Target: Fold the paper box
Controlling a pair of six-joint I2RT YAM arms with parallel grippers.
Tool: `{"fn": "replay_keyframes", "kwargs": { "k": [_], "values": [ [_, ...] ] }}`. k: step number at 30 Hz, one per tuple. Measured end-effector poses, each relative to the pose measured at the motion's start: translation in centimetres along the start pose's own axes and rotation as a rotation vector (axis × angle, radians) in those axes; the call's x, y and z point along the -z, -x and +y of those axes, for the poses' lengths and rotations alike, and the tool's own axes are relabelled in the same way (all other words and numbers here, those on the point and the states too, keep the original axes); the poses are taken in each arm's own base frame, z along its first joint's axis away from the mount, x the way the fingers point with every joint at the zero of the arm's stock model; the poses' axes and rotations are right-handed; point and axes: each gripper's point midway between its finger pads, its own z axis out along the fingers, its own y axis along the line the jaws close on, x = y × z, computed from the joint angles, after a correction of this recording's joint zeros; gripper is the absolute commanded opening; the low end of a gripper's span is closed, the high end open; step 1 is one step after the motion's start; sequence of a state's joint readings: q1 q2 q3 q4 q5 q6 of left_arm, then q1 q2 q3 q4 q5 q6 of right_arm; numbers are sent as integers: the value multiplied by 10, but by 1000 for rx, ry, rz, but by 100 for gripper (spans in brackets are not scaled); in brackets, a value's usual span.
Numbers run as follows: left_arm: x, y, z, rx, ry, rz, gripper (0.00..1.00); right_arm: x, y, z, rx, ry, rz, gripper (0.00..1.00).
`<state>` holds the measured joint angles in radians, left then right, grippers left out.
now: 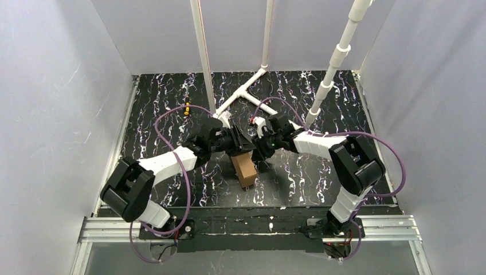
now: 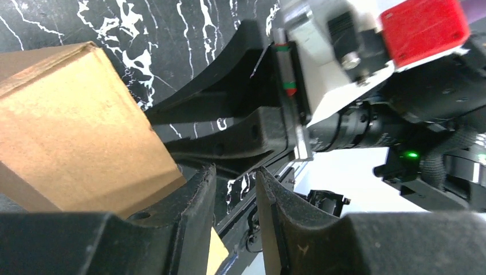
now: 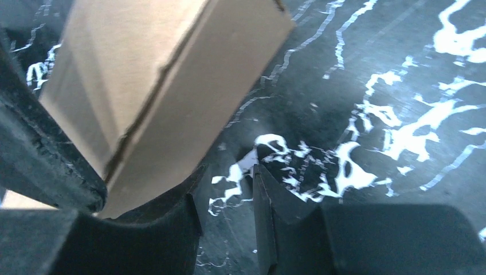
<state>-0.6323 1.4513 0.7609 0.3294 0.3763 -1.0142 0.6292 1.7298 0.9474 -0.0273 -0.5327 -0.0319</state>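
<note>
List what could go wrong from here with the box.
1. The paper box sits beside the fingers of the right gripper, not between them: a push may slide or tip it.
2. The left gripper crowds the same end of the box: the fingers may collide.

The paper box (image 1: 245,170) is matt brown cardboard with a dry, faintly fibrous face and raw cut edges. The table (image 1: 321,177) has a smooth black top veined in white, with a slight sheen. The left gripper (image 2: 235,172) and right gripper (image 3: 226,172) are matt black plastic, coarse and scuffed along the finger edges, while the pipes (image 1: 333,69) are smooth white plastic.
</note>
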Motion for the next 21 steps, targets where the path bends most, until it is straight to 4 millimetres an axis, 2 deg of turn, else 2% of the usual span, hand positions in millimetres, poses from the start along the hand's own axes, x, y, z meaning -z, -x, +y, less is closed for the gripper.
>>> {"fn": "replay_keyframes", "kwargs": {
  "k": [3,6,10,13,15,17,21],
  "values": [
    [-3,-2,6,6,17,12,31,5,1,-16,1,-68,4,42],
    [0,1,4,-8,10,2,33,16,4,-28,20,-125,-3,44],
    [21,15,-13,-54,-27,-50,42,37,20,-30,88,-146,-52,45],
    [53,29,-33,-122,-66,-119,45,51,27,-19,175,-111,-64,45],
    [74,35,-38,-163,-54,-163,46,58,28,-11,236,-83,-48,45],
    [88,36,-34,-189,-15,-186,47,65,32,-1,304,-43,-33,45],
    [106,24,-2,-190,97,-192,47,77,43,23,409,40,-31,43]
  ]
}}
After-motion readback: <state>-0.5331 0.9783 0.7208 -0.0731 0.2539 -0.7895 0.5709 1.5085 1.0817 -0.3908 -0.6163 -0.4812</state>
